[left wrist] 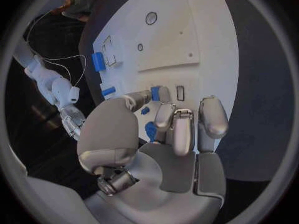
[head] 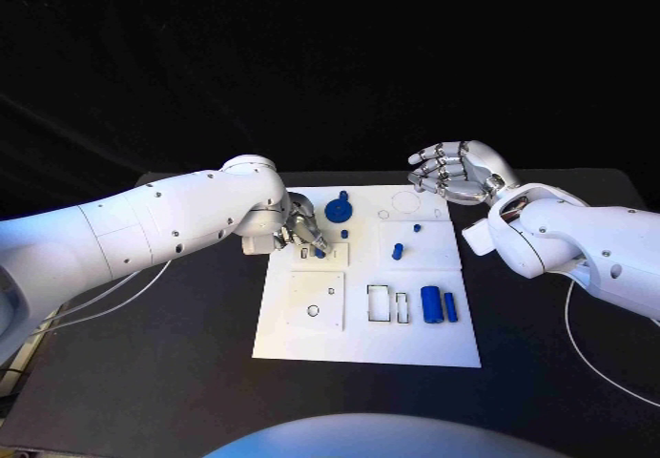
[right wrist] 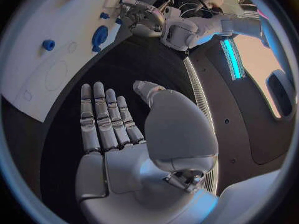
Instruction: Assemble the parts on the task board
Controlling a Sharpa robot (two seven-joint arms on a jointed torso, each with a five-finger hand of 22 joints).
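Note:
The white task board (head: 364,343) lies mid-table. My left hand (head: 305,227) reaches over its left part, thumb and a finger pinching a small blue part (head: 319,252) beside a rectangular slot (head: 302,254). The left wrist view has that part (left wrist: 155,92) between the thumb tip and a fingertip of the hand (left wrist: 168,129). My right hand (head: 454,172) hovers above the board's far right corner, holding nothing; in its wrist view the right hand (right wrist: 118,129) lies flat with its fingers straight. A round blue knob (head: 341,204), a peg (head: 398,251), a cylinder (head: 430,303) and a thin bar (head: 450,305) rest on the board.
A raised white square plate (head: 317,301) with a small hole sits at the board's near left, with open rectangular slots (head: 379,301) beside it. Thin white cables run over the black table on the left (head: 111,296) and right (head: 578,324).

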